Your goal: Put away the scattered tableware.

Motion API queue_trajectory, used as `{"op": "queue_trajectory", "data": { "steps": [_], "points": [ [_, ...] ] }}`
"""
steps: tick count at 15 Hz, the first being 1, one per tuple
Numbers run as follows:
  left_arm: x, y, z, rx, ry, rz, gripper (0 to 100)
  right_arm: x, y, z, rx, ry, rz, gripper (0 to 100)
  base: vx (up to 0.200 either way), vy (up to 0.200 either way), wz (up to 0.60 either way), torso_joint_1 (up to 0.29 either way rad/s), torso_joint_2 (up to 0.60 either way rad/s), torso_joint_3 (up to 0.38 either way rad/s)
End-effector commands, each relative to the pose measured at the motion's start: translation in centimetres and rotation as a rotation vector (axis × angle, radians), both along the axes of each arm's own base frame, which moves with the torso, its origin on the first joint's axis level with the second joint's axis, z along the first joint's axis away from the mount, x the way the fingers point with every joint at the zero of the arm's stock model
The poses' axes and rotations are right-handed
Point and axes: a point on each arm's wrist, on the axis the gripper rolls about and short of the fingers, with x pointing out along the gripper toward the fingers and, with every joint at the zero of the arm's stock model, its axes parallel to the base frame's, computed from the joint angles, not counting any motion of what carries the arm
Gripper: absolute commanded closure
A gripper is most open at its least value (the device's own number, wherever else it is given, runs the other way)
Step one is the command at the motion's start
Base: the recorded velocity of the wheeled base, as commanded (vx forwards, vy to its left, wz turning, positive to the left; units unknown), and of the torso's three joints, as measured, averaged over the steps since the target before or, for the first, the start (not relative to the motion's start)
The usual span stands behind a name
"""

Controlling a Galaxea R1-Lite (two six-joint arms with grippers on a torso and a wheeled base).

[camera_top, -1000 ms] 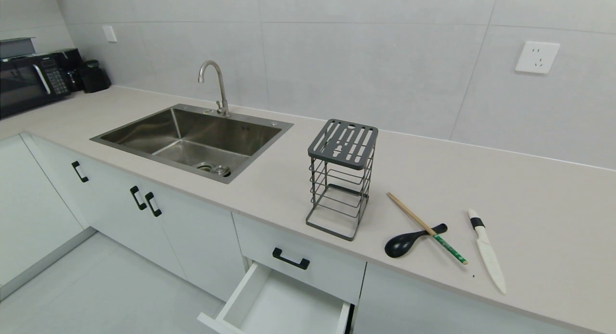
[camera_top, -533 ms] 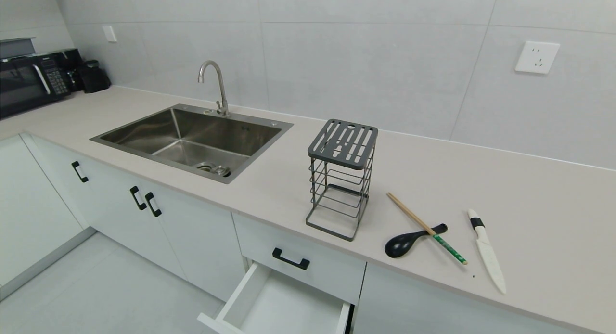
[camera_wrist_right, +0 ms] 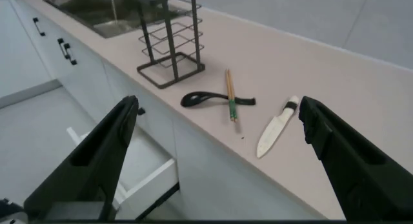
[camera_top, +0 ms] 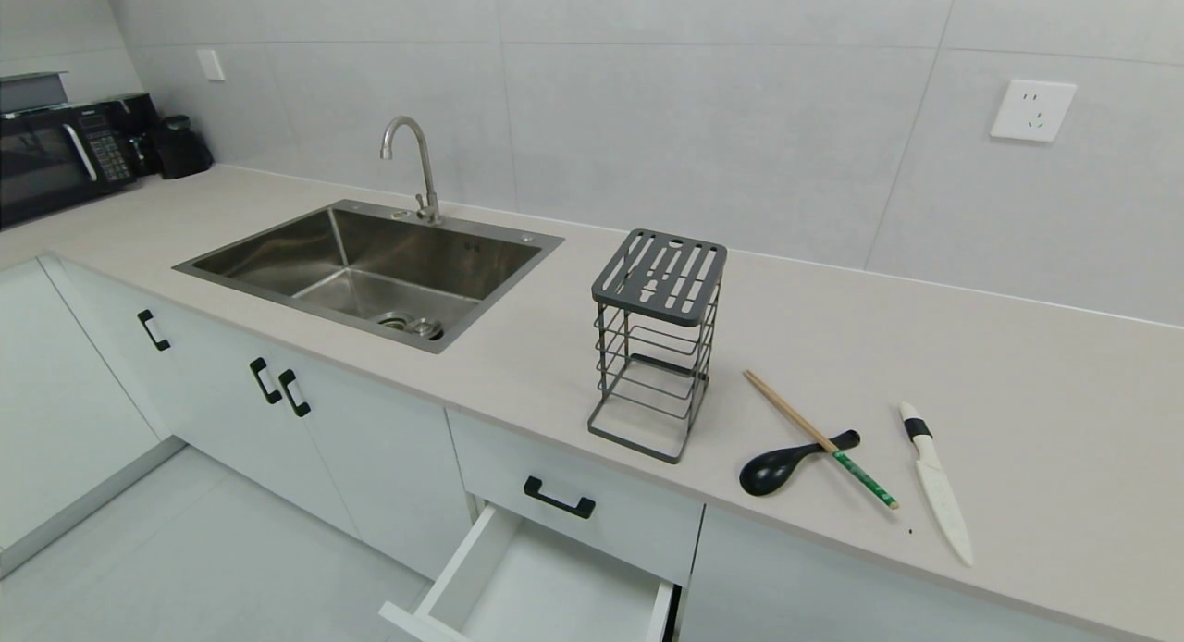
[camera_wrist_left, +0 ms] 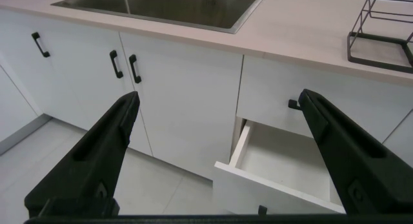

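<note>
The sink (camera_top: 370, 272) sits at the left of the tabletop (camera_top: 573, 364), with nothing of the task in it. The left gripper (camera_wrist_left: 219, 95) hangs well above tabletop height, out in front of the cabinet doors (camera_wrist_left: 181, 101), its jaws spread wide and empty. Just right of it, a drawer (camera_top: 536, 586) stands pulled out below the tabletop edge.

Above that drawer the wire rack (camera_top: 659, 341) stands upright with its slotted top free. To its right lie the chopsticks (camera_top: 819, 436), crossing over the handle of the black spoon (camera_top: 786, 464), so the two touch. The white knife (camera_top: 934, 480) lies apart from them, farther right, its blade pointing toward the front edge. The right gripper (camera_wrist_right: 219, 101) hangs out in front of the tabletop facing these three pieces, its jaws also wide apart and holding nothing.

Nothing is put away yet. Lifting the spoon first would likely drag or roll the chopsticks, since they rest on it. The chopsticks are thin and lie flat, so a pinch may catch only one. A nudge could send the knife over the edge. The rack looks light; a piece missing its slot could tip it. An arm swinging low could strike the open drawer.
</note>
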Motion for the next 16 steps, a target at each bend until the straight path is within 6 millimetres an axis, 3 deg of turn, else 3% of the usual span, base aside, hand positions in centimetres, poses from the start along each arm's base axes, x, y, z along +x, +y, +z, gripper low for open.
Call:
{"op": "queue_trajectory", "data": {
  "steps": [1,5,9,13,16],
  "points": [
    [0.0,0.0,0.0,0.000,0.000,0.000,0,4.2,0.4,0.8,-0.022,0.219,0.065,0,0.000,0.000,0.00,0.000,0.00,0.000],
    [0.0,0.0,0.0,0.000,0.000,0.000,0,10.5,1.0,4.6,-0.030,0.276,0.078,0,0.000,0.000,0.00,0.000,0.00,0.000],
    [0.0,0.0,0.0,0.000,0.000,0.000,0,15.3,2.6,4.7,-0.133,0.362,0.057,0,0.000,0.000,0.00,0.000,0.00,0.000],
    [0.0,0.0,0.0,0.000,0.000,0.000,0,17.7,5.9,3.6,-0.230,0.433,0.111,0,0.000,0.000,0.00,0.000,0.00,0.000],
    [0.0,0.0,0.0,0.000,0.000,0.000,0,19.4,6.9,2.3,-0.287,0.491,0.061,0,0.000,0.000,0.00,0.000,0.00,0.000]
  ]
}}
